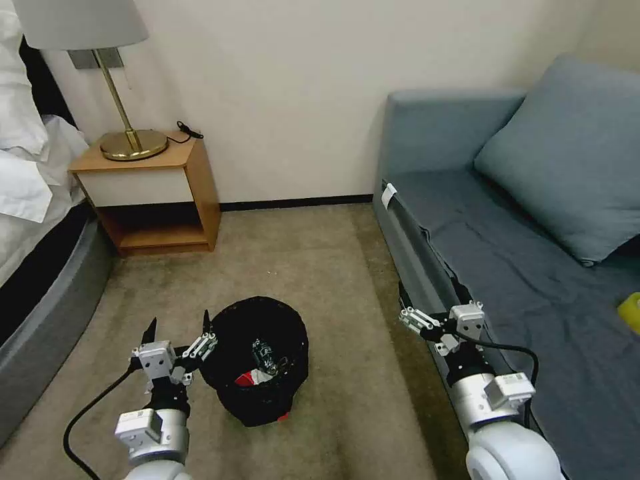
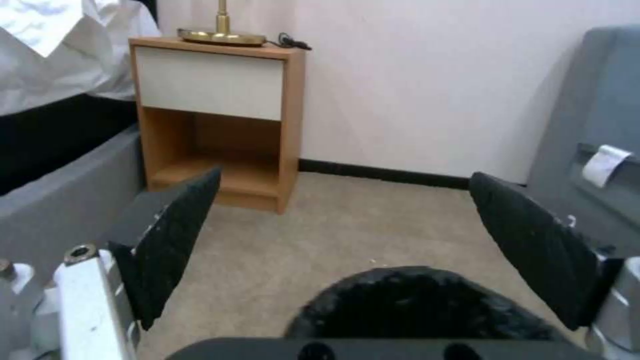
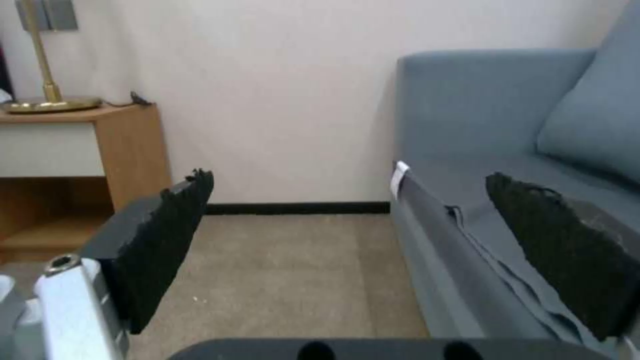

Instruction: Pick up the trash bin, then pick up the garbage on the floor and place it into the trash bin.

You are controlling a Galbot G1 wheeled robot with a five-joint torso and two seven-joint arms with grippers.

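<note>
The trash bin (image 1: 254,407), round and lined with a crinkled black bag, stands on the carpet in front of me. Inside it lie pieces of garbage: a red-and-white packet (image 1: 248,379) and a small clear bottle (image 1: 265,353). My left gripper (image 1: 179,321) hangs open just left of the bin, its nearer finger close to the rim. In the left wrist view that gripper (image 2: 345,180) has its pads spread wide, and the bin's rim (image 2: 413,295) sits low between them. Over at the sofa's front edge, my right gripper (image 1: 408,319) (image 3: 350,177) is open and holds nothing.
A blue-grey sofa (image 1: 520,267) with a cushion runs along the right, and a yellow object (image 1: 630,310) lies on its seat. A wooden nightstand (image 1: 157,200) with a brass lamp (image 1: 130,140) stands at the back left. A bed (image 1: 40,267) lines the left side.
</note>
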